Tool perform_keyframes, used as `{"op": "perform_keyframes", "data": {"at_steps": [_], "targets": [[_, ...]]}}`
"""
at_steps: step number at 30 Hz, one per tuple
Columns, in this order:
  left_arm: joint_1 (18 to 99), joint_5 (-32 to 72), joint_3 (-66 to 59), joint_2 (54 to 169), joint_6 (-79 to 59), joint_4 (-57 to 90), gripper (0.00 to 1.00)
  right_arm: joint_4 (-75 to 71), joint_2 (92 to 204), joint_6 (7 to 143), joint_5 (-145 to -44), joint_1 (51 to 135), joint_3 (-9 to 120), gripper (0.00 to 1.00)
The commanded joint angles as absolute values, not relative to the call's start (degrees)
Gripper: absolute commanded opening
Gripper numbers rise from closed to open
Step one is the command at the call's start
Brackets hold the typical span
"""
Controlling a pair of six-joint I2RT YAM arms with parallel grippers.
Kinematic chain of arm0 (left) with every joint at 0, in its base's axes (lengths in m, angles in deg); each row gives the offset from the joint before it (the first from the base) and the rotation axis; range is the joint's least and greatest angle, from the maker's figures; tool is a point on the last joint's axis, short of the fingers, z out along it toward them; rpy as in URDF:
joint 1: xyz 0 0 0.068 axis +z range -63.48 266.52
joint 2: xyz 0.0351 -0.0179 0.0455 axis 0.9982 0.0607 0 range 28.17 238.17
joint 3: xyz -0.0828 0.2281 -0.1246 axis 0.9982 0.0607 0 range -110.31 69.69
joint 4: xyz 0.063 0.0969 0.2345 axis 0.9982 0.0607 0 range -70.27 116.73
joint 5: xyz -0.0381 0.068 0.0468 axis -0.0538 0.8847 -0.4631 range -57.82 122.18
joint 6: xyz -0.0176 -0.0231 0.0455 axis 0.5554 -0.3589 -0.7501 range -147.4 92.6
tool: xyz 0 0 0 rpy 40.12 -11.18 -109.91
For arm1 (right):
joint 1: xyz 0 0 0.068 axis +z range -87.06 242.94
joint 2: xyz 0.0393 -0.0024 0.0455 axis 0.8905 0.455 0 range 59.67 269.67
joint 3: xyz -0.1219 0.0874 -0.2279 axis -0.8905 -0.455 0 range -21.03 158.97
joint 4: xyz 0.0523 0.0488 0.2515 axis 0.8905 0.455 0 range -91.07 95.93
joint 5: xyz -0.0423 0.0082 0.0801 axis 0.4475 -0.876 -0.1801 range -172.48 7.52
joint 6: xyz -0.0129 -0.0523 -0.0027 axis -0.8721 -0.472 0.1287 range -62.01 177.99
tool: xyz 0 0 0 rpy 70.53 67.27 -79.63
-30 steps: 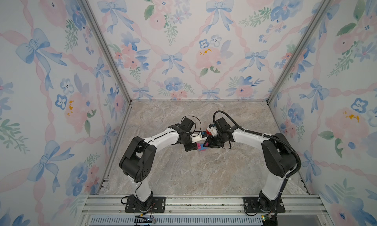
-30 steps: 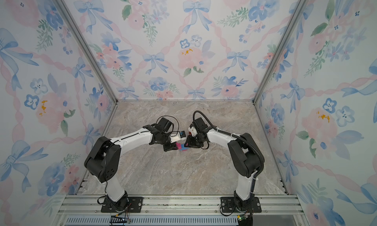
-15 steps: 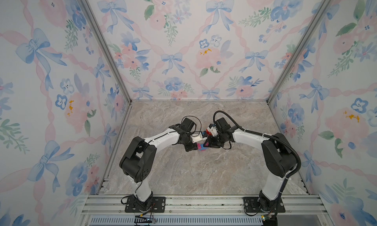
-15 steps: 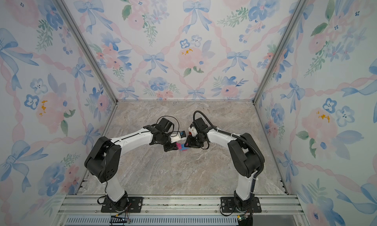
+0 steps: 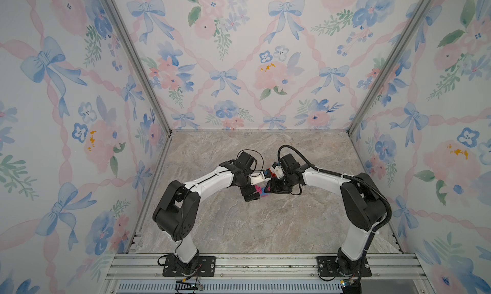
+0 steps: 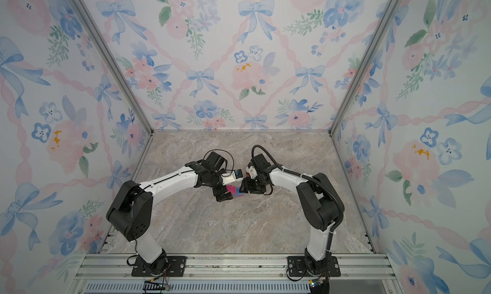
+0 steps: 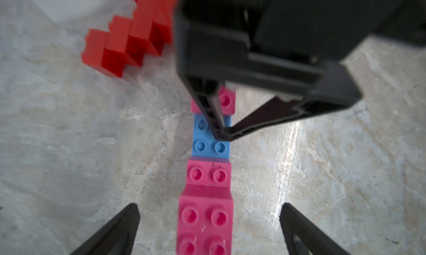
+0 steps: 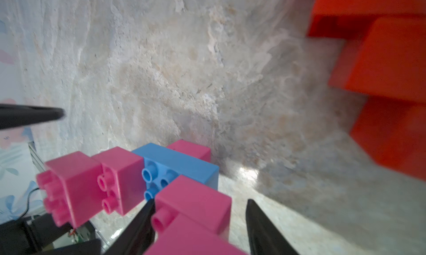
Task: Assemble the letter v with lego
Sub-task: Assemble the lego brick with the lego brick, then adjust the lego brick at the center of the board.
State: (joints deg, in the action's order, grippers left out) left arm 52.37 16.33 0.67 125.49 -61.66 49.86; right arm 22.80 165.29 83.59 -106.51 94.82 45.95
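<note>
On table [image 5: 265, 221], middle: left gripper [image 7: 211, 205] spread wide, right gripper [image 8: 200, 200] loose around pink-blue lego row [image 7: 208, 173]; back off straight.

Blurred red bricks [image 8: 380, 81] run past the frame edge.

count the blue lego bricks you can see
1: the blue brick sits mid-row, with pink bricks joined at both ends. The right hand covers part of the row, so another may be hidden.
</note>
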Motion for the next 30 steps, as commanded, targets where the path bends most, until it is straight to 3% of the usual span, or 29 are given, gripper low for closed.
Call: {"op": "perform_keyframes", "data": {"at_steps": [1, 8, 12, 15, 19, 25, 27, 30], "targets": [[52.4, 15.8, -1.3, 122.1, -61.2, 50.5, 0.98, 27.3, 161.7, 82.1, -105.2, 94.4, 46.9, 0.71], [52.5, 16.8, -1.6, 118.1, -54.7, 50.3, 0.98, 41.3, 152.8, 72.7, -103.3, 90.8, 51.1, 0.94], [52.7, 25.6, 0.2, 112.6, -43.4, 44.1, 0.98, 53.2, 151.5, 48.7, -95.0, 93.0, 58.5, 0.99], [53.1, 33.7, 7.6, 102.9, -31.9, 32.0, 0.98, 51.0, 151.3, 31.0, -86.7, 97.7, 58.9, 1.0], [56.7, 37.4, 12.4, 95.6, -21.3, 29.7, 0.95, 44.2, 153.9, 17.9, -87.6, 98.3, 59.4, 0.93], [62.4, 35.7, 16.6, 89.5, -15.1, 29.9, 0.92, 46.9, 163.9, 6.6, -93.5, 100.0, 65.9, 0.87], [63.3, 36.2, 17.2, 88.3, -15.3, 29.8, 0.91, 48.0, 166.9, 4.7, -94.7, 100.6, 68.0, 0.72], [64.2, 36.7, 18.0, 86.6, -15.8, 29.8, 0.91, 49.0, 171.1, 3.2, -95.3, 101.3, 70.5, 0.64]]}}
